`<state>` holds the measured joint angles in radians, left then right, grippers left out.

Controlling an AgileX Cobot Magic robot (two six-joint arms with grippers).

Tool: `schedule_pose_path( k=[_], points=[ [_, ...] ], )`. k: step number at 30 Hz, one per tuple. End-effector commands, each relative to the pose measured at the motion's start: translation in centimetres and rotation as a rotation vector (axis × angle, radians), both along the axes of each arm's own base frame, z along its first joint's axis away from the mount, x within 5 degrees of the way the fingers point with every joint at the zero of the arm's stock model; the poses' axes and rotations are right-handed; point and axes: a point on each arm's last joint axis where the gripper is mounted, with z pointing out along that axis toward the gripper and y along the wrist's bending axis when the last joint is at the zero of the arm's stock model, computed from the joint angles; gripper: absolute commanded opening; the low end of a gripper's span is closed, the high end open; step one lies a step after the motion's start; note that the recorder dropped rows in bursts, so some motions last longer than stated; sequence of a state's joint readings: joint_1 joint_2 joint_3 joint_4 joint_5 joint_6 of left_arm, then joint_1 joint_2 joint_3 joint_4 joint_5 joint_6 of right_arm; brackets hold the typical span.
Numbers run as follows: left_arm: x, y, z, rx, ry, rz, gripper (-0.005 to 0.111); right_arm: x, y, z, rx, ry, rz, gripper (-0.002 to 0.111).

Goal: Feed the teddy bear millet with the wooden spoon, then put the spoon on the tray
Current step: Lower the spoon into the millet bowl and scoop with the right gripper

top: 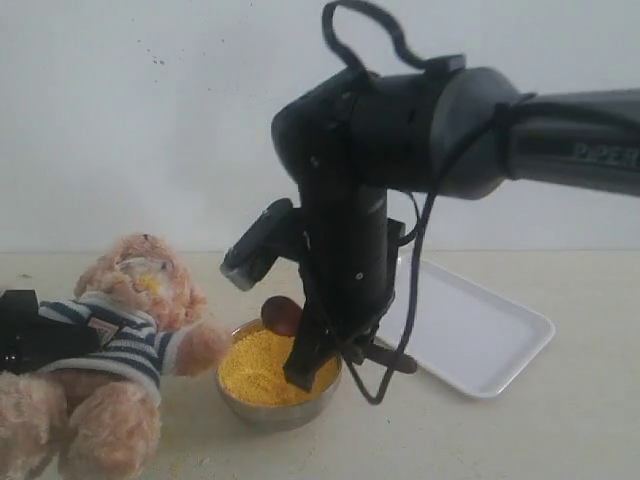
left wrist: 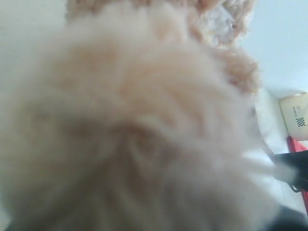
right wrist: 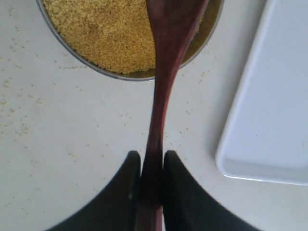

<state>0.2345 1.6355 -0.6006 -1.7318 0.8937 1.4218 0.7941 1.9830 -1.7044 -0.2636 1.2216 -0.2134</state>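
Note:
The teddy bear leans back at the left in its striped shirt. My left gripper is a black shape clamped across its torso, and bear fur fills the left wrist view and hides the jaws. A steel bowl of yellow millet stands beside the bear's paw. My right gripper is shut on the wooden spoon's handle. The spoon's oval end hovers over the bowl's far rim; what it carries is hidden. The white tray lies to the right.
Loose millet grains are scattered on the pale tabletop around the bowl. The tray's rim lies close beside the spoon handle. The right arm's black body and cables hang over the bowl. A wall stands behind.

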Motion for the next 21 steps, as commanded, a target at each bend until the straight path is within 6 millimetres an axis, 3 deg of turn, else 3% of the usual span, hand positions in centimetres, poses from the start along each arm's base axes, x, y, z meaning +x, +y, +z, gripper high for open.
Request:
schedule_pose_path(
  k=[1,6,14,21],
  points=[
    [0.8,0.3,0.4,0.038,-0.050,-0.002,0.004,0.2,0.9,-1.9,-0.095,-0.037,0.027,0.000],
    [1.5,0.7,0.2,0.088,-0.062,0.002,0.004,0.7,1.1,-3.7,-0.152,-0.041,0.028,0.000],
    [2.2,0.8,-0.6,0.081,-0.042,0.000,0.004,1.3,2.0,-4.3,-0.095,-0.090,0.067,0.000],
    [2.3,0.8,-0.6,0.081,-0.044,0.000,0.004,1.2,2.1,-5.6,-0.149,-0.037,0.131,0.000]
  ],
)
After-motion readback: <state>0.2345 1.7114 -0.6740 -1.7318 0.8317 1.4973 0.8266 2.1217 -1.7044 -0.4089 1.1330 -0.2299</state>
